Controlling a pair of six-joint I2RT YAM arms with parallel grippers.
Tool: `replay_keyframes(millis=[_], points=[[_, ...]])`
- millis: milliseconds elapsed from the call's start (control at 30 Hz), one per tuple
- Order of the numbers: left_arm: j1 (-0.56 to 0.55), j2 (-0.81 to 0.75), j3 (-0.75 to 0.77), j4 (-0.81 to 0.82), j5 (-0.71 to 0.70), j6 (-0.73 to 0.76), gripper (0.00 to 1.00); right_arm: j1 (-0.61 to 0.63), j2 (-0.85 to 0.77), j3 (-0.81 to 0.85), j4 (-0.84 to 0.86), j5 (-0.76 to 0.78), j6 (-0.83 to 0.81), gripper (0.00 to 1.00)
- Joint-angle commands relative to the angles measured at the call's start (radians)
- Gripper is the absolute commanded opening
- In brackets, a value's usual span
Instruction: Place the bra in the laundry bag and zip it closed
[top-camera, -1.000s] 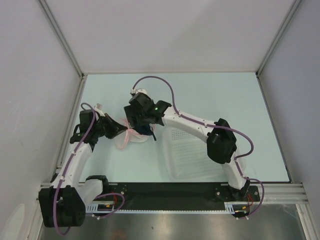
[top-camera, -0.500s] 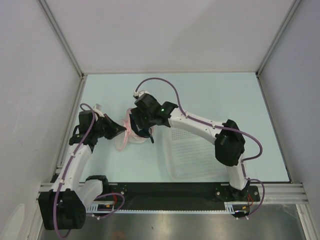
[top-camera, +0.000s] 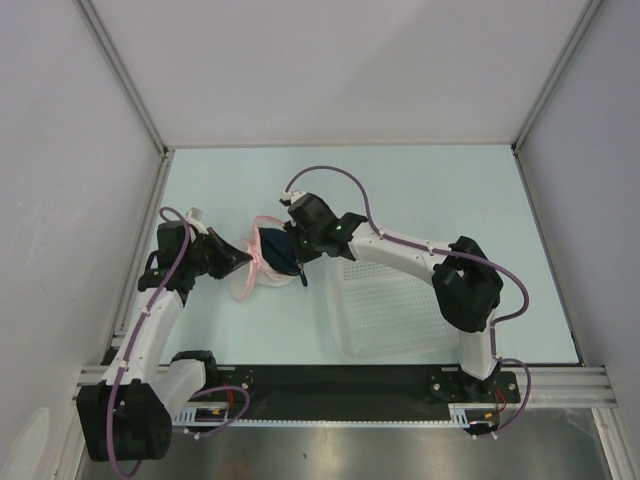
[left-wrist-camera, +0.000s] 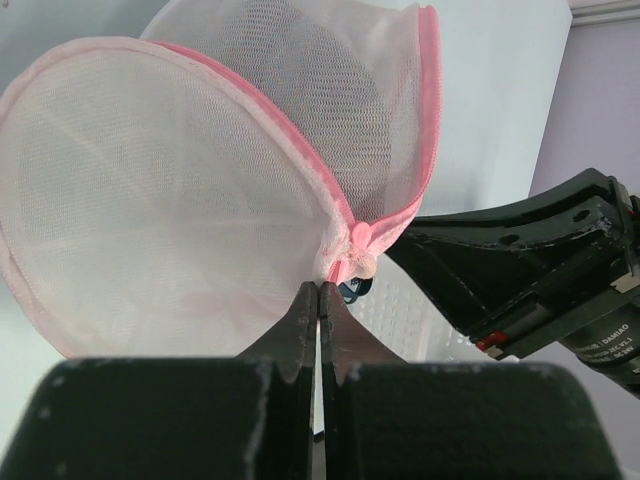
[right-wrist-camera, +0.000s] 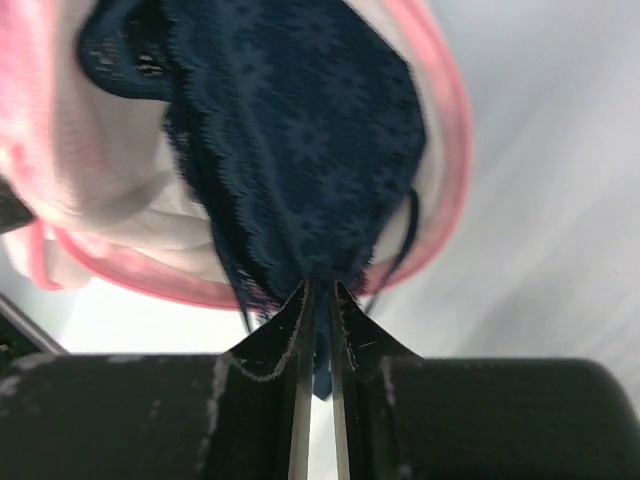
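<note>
My left fingers (left-wrist-camera: 312, 305) pinch the laundry bag (left-wrist-camera: 150, 200) at its pink rim, while my right fingers (right-wrist-camera: 296, 305) pinch the bra (right-wrist-camera: 300, 130) in the bag's open mouth.

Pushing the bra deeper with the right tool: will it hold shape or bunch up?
Likely bunches: the bra drapes in limp folds from the right tool, so it seems floppy and light. Its thin strap loops loose near the laundry bag rim and may snag.

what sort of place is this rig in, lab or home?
Probably a lab test cell, not a home: plain white panel walls on aluminium posts, a pale-green table, two robot arms bolted to a black rail at its near edge.
</note>
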Motion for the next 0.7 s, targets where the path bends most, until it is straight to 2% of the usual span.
replay_keyframes(millis=[0,200,333,500,600,667], points=[[0.009,-0.021,0.001,-0.005,-0.011,0.025,0.0,0.033,0.018,0.018,0.142,-0.067,0.006,0.14],[0.009,-0.027,-0.012,-0.008,0.003,0.012,0.0,0.033,0.09,0.062,0.241,-0.125,0.08,0.14],[0.008,-0.032,-0.009,-0.007,0.017,-0.004,0.0,0.032,0.214,0.108,0.303,-0.157,0.143,0.14],[0.008,-0.024,-0.015,-0.002,0.017,-0.005,0.0,0.024,0.301,0.146,0.363,-0.102,0.197,0.14],[0.009,-0.019,-0.035,0.009,0.009,-0.008,0.0,0.013,0.32,0.198,0.287,-0.095,0.184,0.17],[0.008,-0.016,-0.042,0.015,-0.001,-0.008,0.0,0.016,0.28,0.2,0.249,-0.088,0.166,0.24]])
